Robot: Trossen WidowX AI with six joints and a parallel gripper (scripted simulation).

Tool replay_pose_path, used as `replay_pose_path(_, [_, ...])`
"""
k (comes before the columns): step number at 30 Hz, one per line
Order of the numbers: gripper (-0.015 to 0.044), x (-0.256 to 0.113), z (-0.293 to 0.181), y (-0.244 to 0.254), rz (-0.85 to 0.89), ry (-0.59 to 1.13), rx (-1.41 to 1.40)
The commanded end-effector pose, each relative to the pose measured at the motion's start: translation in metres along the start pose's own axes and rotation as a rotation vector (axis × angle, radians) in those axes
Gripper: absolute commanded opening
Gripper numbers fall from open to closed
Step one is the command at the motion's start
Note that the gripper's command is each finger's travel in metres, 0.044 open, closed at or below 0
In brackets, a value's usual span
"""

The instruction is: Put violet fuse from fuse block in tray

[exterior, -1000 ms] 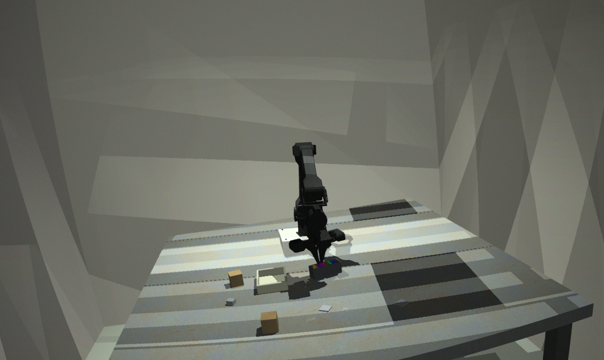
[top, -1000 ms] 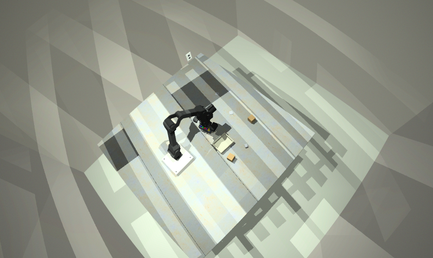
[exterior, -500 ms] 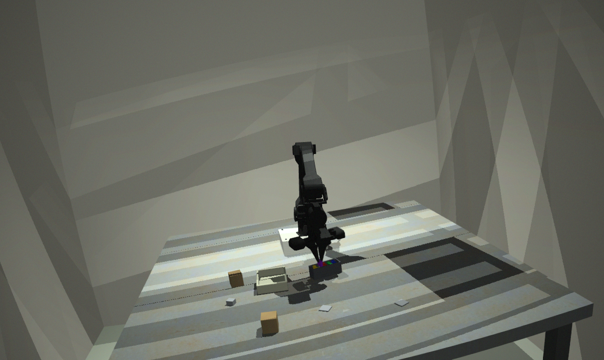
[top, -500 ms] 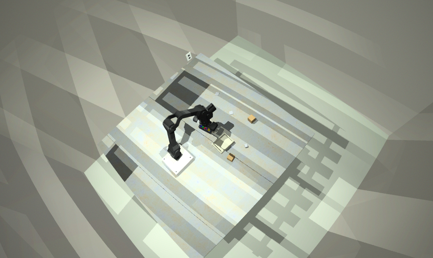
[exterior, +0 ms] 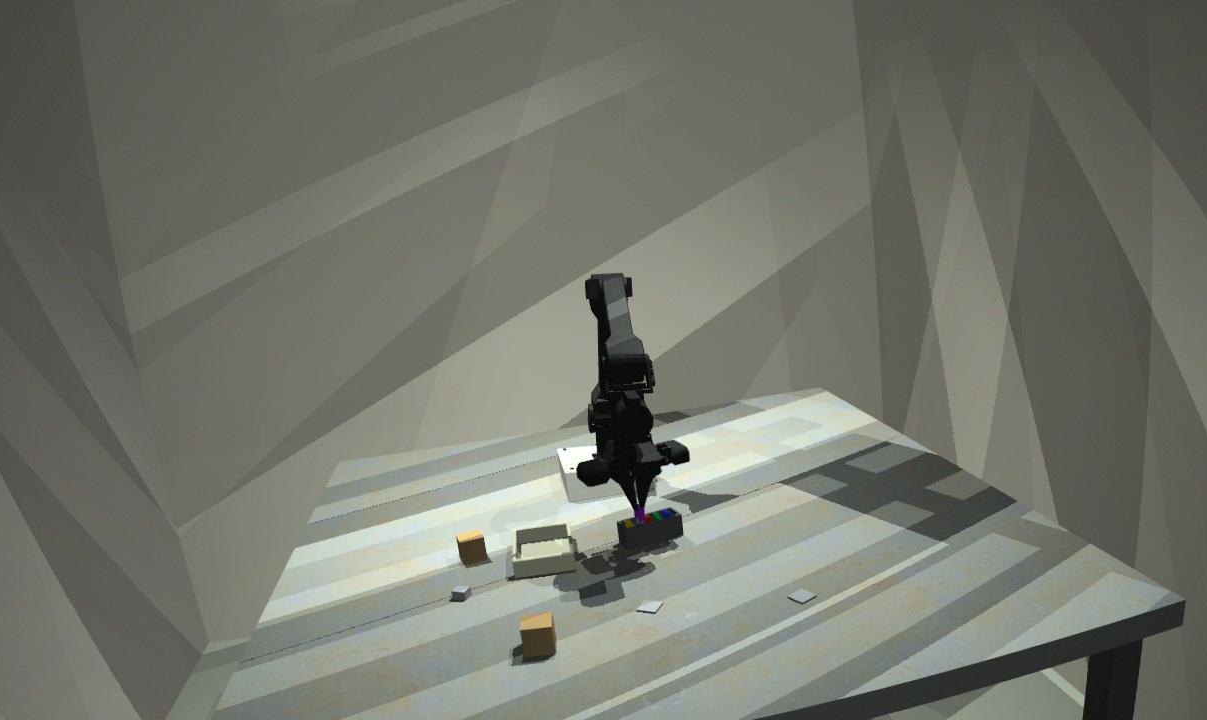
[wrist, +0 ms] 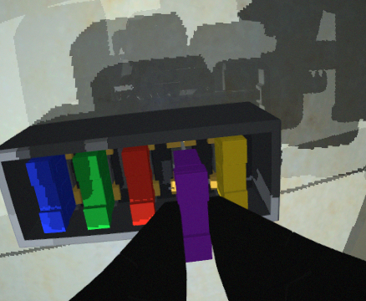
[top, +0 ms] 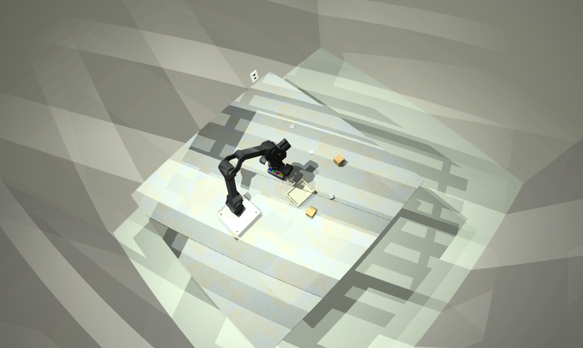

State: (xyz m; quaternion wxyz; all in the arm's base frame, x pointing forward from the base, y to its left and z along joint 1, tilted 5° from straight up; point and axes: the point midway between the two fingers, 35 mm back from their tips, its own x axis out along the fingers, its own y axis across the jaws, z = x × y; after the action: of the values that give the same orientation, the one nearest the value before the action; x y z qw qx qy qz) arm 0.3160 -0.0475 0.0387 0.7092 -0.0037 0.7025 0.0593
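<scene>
My gripper is shut on the violet fuse, one fingertip on each side of it. The fuse stands higher than the other fuses, above its slot in the dark fuse block; I cannot tell whether its lower end is clear of the block. The blue fuse, green fuse, red fuse and yellow fuse sit in the block. The yellow and red ones are close beside my fingers. The cream tray stands beside the block and holds nothing visible.
One orange cube stands near the tray, another orange cube farther off. A small grey piece and two flat white pieces lie on the table.
</scene>
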Motion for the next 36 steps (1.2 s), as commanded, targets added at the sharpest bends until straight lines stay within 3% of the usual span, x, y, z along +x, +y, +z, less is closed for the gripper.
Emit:
replay_pose_path(1, [0.0000,-0.003,0.000,0.000,-0.001,-0.001,-0.004])
replay_pose_path(36, [0.0000,-0.034,0.000,0.000,-0.002,-0.002,-0.003])
